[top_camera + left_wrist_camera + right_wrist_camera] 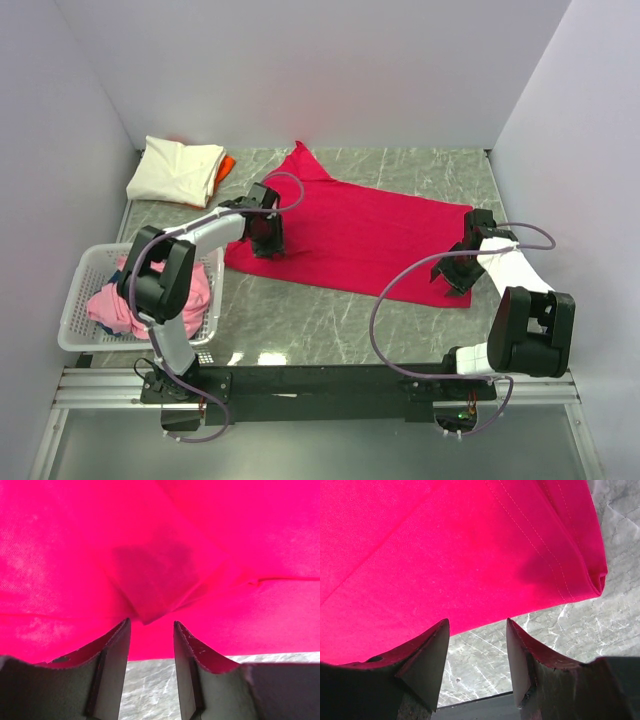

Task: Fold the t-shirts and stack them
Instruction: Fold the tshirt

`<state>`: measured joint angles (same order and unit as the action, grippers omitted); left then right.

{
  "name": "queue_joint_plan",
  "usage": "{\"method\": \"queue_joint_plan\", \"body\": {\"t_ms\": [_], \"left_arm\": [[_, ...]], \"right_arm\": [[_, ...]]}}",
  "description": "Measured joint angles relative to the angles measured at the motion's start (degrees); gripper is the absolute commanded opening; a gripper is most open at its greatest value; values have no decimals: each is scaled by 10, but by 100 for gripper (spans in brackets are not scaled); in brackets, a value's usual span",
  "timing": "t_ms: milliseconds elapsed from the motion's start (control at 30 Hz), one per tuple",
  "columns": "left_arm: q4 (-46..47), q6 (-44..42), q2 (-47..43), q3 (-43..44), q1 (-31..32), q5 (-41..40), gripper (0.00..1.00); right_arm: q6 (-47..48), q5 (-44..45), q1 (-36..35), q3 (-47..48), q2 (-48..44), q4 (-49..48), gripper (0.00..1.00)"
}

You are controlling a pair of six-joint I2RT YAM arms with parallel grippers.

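The crimson red t-shirt (350,235) is found spread flat across the middle of the bench (330,325). A cream-white t-shirt (175,170) is seen folded on an orange one (226,166) at the far left corner, and pink t-shirts (110,300) are heaped in the white basket (72,300) at the near left. The left claw (266,240) is positioned at the red shirt's left edge and the right claw (455,280) at its near right corner; both are observed with fingers parted and nothing held between them.
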<state>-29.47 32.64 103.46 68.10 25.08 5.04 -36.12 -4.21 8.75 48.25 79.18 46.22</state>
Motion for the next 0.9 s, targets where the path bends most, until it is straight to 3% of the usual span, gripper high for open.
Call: {"method": "queue_joint_plan", "body": {"t_ms": [400,533,633,900], "left_arm": [[-2,2,37,25,9,-7,32],[-4,7,41,32,13,-15,9],[-9,6,47,46,20,-23,0],[-30,-15,94,119,35,-51,0]], "right_arm": [[12,0,0,0,0,1,56],[15,0,0,0,0,1,56],[16,0,0,0,0,1,56],[19,0,0,4,7,1,56]]}}
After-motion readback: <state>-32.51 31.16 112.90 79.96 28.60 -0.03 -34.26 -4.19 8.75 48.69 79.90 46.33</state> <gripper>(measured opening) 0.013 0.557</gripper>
